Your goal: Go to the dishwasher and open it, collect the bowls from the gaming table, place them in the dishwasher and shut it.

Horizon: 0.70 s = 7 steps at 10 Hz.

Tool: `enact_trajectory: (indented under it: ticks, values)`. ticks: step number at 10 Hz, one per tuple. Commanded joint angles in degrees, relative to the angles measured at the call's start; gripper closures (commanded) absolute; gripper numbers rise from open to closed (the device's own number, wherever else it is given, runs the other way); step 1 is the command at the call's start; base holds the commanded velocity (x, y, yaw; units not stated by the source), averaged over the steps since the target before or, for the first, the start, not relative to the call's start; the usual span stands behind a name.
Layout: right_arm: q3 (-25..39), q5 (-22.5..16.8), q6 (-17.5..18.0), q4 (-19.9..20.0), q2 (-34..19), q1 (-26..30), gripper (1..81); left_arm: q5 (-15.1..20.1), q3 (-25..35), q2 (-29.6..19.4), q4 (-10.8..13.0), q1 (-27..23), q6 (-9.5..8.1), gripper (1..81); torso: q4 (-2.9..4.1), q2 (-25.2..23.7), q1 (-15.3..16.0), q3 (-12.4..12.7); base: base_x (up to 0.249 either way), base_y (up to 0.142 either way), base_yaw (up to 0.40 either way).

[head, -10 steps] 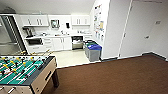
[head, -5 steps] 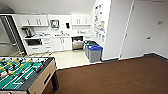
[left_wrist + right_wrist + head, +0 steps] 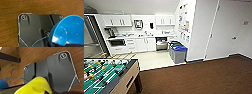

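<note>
The dishwasher (image 3: 161,44) stands under the counter at the far kitchenette, with a dark opening and its steel front lower down; I cannot tell how far it is open. In the left wrist view a blue bowl (image 3: 70,31) hangs large above the brown carpet, and my left gripper is shut on its rim. A yellow-green cup (image 3: 36,87) sits in my right gripper over the same carpet. The gaming table is in view.
A table-football table (image 3: 106,75) with a green field stands close at the lower left. Grey bins with a blue lid (image 3: 179,53) stand by the white wall corner beside the kitchenette. Brown carpet (image 3: 196,77) stretches ahead to a pale floor (image 3: 152,60).
The whole head view has shifted slightly, with the bins lower in the picture; the camera has moved a little toward the kitchenette. Nothing in the scene has moved.
</note>
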Motion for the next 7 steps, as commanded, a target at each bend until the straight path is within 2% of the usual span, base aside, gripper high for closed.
enact_trajectory:
  ticks: [1, 7]
  values:
    - [0.4, -1.8, -0.2, -0.7, -1.1, 2.0, 81.1, 1.7, 0.4, -1.0, 0.6, -1.7, 0.07, 81.1, 0.0, 0.0, 0.0, 0.0, 0.122, 0.0, 0.0]
    - [0.3, -1.8, -0.2, -0.7, -1.1, 1.9, 81.1, 1.6, 0.4, -1.0, 0.6, -1.7, 0.07, 81.1, 0.0, 0.0, 0.0, 0.0, 0.121, 0.0, 0.0]
